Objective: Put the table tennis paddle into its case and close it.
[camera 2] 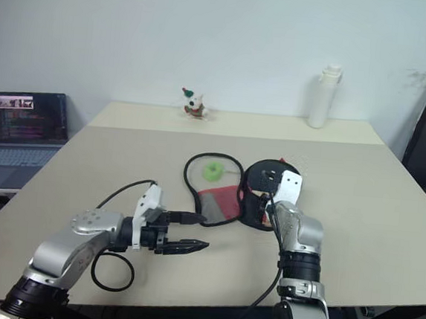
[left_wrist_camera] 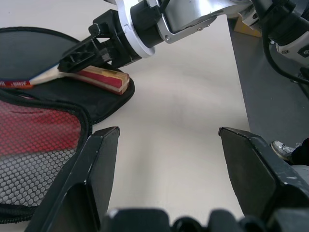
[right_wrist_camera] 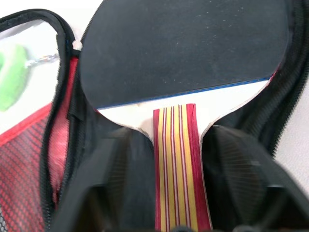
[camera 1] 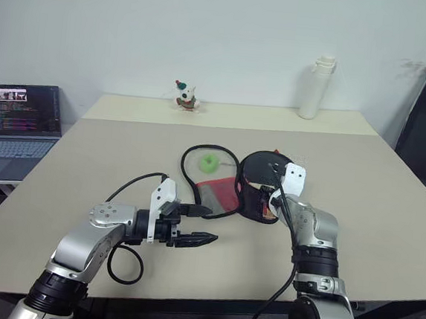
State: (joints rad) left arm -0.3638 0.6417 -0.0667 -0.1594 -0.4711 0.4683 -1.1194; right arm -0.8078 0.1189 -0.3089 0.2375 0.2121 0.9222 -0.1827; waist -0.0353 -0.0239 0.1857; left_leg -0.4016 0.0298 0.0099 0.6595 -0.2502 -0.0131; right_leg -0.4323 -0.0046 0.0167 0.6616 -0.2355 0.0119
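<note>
The right end effector (right_wrist_camera: 159, 212) straddles the table tennis paddle (right_wrist_camera: 178, 58) handle with fingers spread, the blade ahead inside the unzipped case (camera 1: 221, 194), while the left end effector (camera 1: 192, 225) waits open beside the flap, probably to close it.

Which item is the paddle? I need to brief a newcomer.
On the beige table, find the opened black and red case at its middle. The table tennis paddle lies in its right half: flat black round face, striped wooden handle, unlike the soft mesh pouch.

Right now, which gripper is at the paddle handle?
The right gripper, open astride the table tennis paddle handle in the case; the left gripper hangs open beside.
</note>
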